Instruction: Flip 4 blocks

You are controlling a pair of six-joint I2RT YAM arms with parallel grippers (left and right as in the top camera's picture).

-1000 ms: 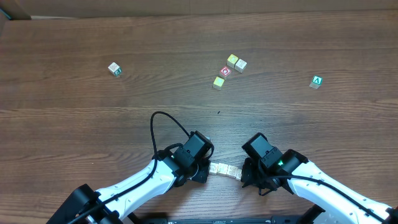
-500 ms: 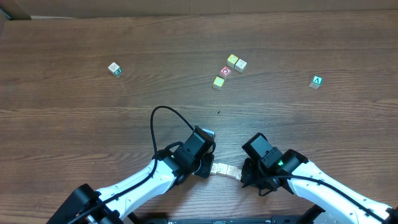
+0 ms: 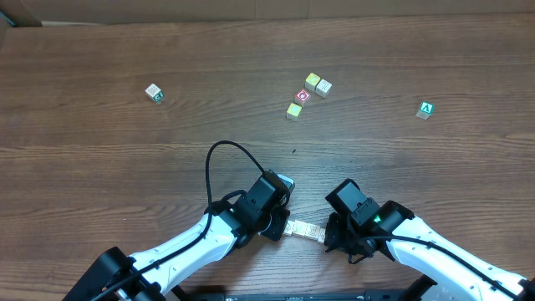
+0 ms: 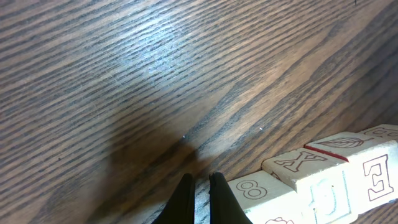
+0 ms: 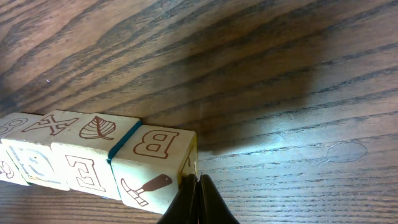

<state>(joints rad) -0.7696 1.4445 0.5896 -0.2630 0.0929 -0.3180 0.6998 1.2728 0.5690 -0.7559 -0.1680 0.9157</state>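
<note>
Overhead: the four blocks (image 3: 303,228) lie in a tight row on the tabletop (image 3: 125,150), near its front edge between the two arms. Left wrist: the left hand (image 4: 201,188), fingers pressed together, sits just beside the row's "8" end; whether it touches is hard to judge. Right wrist: the right hand (image 5: 198,186), likewise pressed together, meets the "B" end. An uneven squeeze could buckle the row or turn only some blocks.
</note>
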